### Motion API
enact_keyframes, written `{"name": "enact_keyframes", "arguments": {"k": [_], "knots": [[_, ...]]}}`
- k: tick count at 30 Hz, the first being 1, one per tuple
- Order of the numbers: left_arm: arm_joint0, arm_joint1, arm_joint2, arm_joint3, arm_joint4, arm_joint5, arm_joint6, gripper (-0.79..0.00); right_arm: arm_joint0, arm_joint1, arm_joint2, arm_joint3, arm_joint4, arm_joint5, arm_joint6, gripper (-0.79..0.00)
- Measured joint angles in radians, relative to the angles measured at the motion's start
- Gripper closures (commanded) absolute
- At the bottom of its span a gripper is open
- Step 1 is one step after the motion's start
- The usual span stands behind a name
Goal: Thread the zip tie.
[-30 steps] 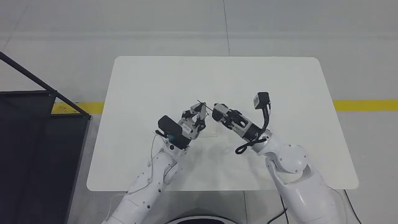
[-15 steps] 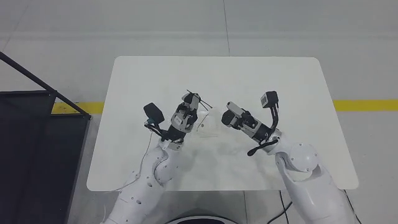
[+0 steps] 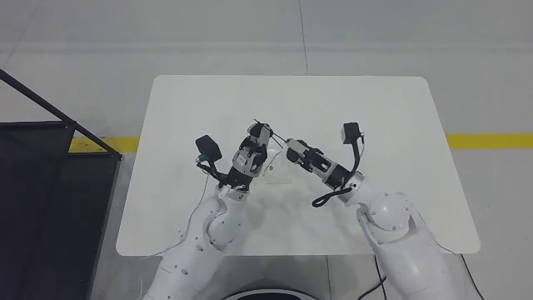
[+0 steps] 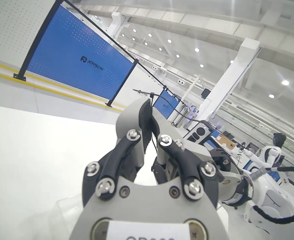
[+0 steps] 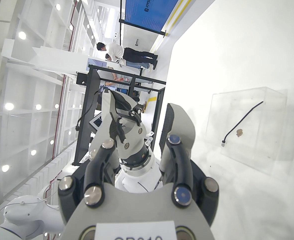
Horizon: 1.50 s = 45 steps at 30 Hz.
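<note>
My left gripper (image 4: 148, 112) is shut on a thin black zip tie (image 4: 150, 96), whose head and a short tip stick out just past the fingertips. In the top view the left gripper (image 3: 256, 136) is raised over the middle of the white table (image 3: 391, 108), and the zip tie (image 3: 277, 139) reaches toward the right gripper (image 3: 291, 147) close beside it. My right gripper (image 5: 139, 107) is open, with nothing between its fingers (image 5: 173, 118). The left gripper (image 5: 127, 123) shows just beyond them.
A clear plastic box (image 5: 274, 116) stands on the table near the grippers, with a second black zip tie (image 5: 243, 122) lying in it. In the top view the clear box (image 3: 279, 169) sits faintly under the two grippers. A dark barrier panel (image 3: 42, 208) stands left of the table.
The right gripper drew away to the right half a second ago and has come back close to the left gripper. The left gripper has turned and lifted the zip tie slightly.
</note>
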Motion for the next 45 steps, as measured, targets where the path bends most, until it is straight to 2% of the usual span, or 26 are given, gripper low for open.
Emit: {"name": "enact_keyframes", "arguments": {"k": [8,11,15,19,27,31,43,44,45], "knots": [[0.003,-0.001,-0.003,-0.007,0.005,0.010,-0.009,0.000,0.007,-0.002,-0.017,0.004,-0.034,-0.004,-0.004,-0.228],[0.000,-0.003,0.000,-0.003,0.008,0.014,-0.011,0.000,0.007,-0.003,-0.020,0.005,-0.041,-0.008,-0.003,-0.228],[-0.003,-0.005,0.005,0.003,0.007,0.015,-0.013,0.000,0.007,-0.004,-0.026,0.004,-0.048,-0.011,-0.002,-0.283],[-0.004,-0.006,0.008,0.005,0.009,0.015,-0.013,0.000,0.005,-0.004,-0.032,0.001,-0.056,-0.013,-0.003,-0.274],[-0.004,-0.009,0.010,0.013,0.015,0.011,-0.011,0.000,0.006,-0.006,-0.039,0.001,-0.059,-0.013,-0.007,-0.135],[-0.006,-0.010,0.012,0.018,0.017,0.012,-0.010,0.000,0.006,-0.008,-0.040,0.002,-0.054,-0.015,-0.010,0.000],[-0.006,-0.012,0.010,0.022,0.010,0.005,-0.019,-0.006,0.003,-0.009,-0.035,0.002,-0.043,-0.025,-0.009,0.000],[-0.005,-0.012,0.009,0.021,0.010,0.002,-0.022,-0.089,0.003,-0.009,-0.034,0.002,-0.041,-0.026,-0.009,0.000],[-0.004,-0.012,0.008,0.020,0.009,-0.001,-0.026,-0.111,0.002,-0.009,-0.032,0.001,-0.037,-0.027,-0.008,0.000]]}}
